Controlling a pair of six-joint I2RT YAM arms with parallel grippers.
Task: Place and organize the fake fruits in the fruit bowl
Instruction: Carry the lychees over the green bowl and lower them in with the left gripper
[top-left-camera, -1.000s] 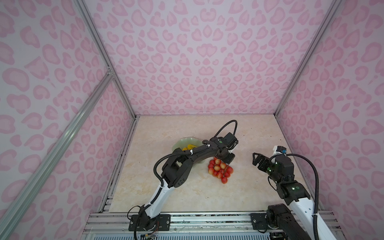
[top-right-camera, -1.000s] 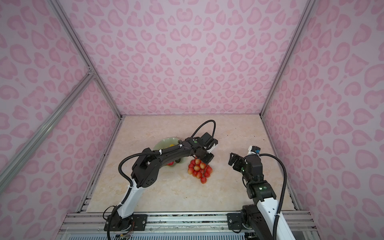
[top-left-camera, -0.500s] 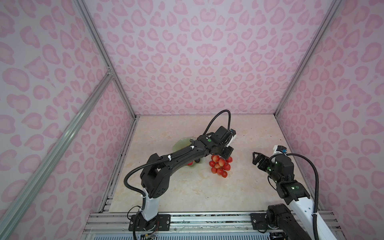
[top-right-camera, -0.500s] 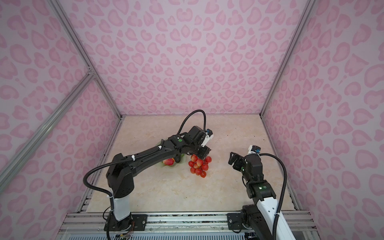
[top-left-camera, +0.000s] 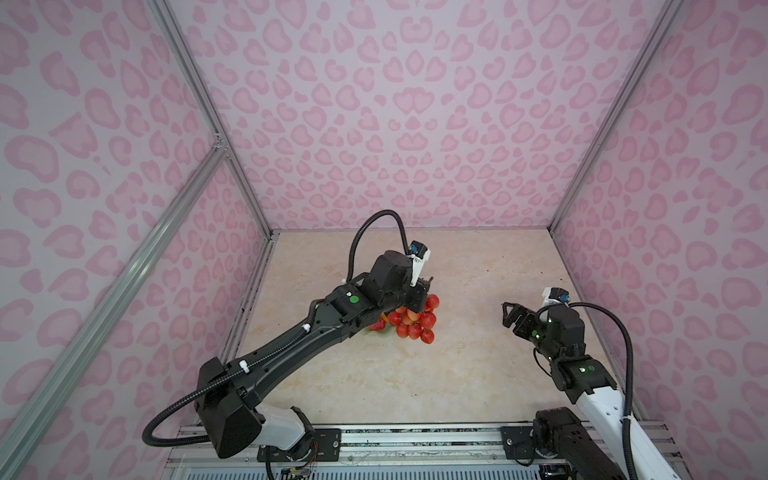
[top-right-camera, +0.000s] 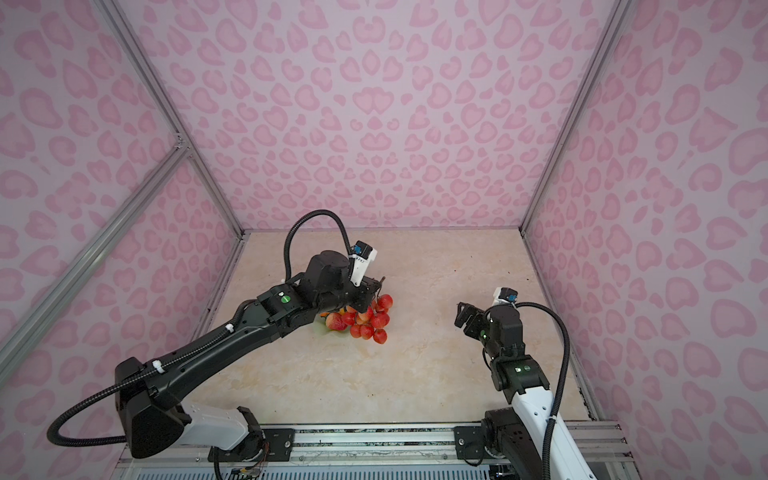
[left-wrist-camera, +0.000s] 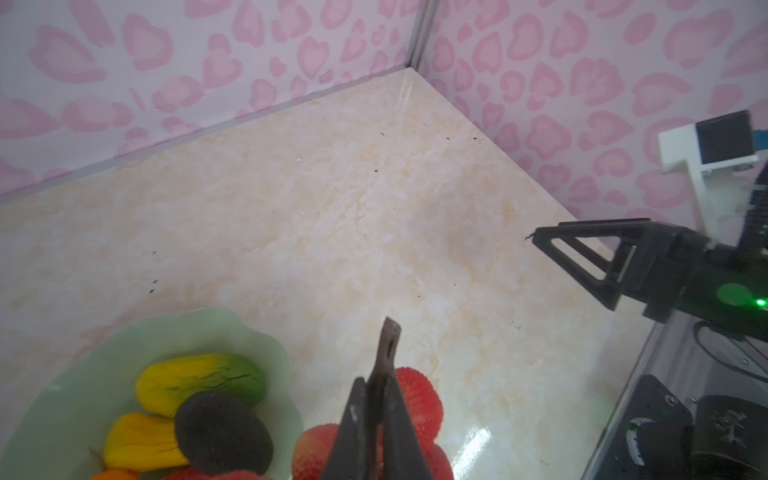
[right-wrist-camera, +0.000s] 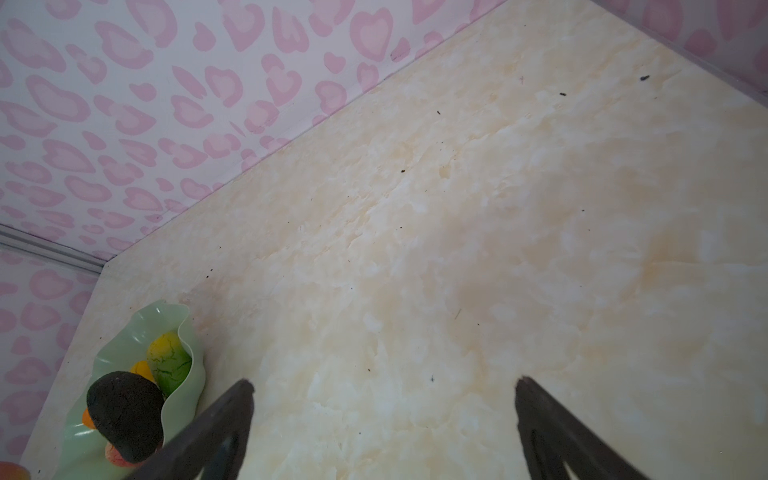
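My left end effector (left-wrist-camera: 376, 419) – pinching the berry cluster (top-left-camera: 415, 322) stem – has raised it off the desk (top-left-camera: 457, 374); bowl (left-wrist-camera: 266, 353) placement pending; right end effector (right-wrist-camera: 384, 419) spread, idle.

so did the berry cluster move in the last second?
Yes. In both top views the berry cluster has lifted off the table toward the bowl, held by its stem in the left gripper.

Pale lilac walls (top-left-camera: 395, 124) printed with pink heart-like blotches fill the upper frame in both top views. Silver aluminium posts (top-left-camera: 208, 124) mark the corners. At lower centre lies a glossy cream marbled desk (top-left-camera: 478, 374), evenly lit, fronted by a metal rail (top-left-camera: 415, 440).
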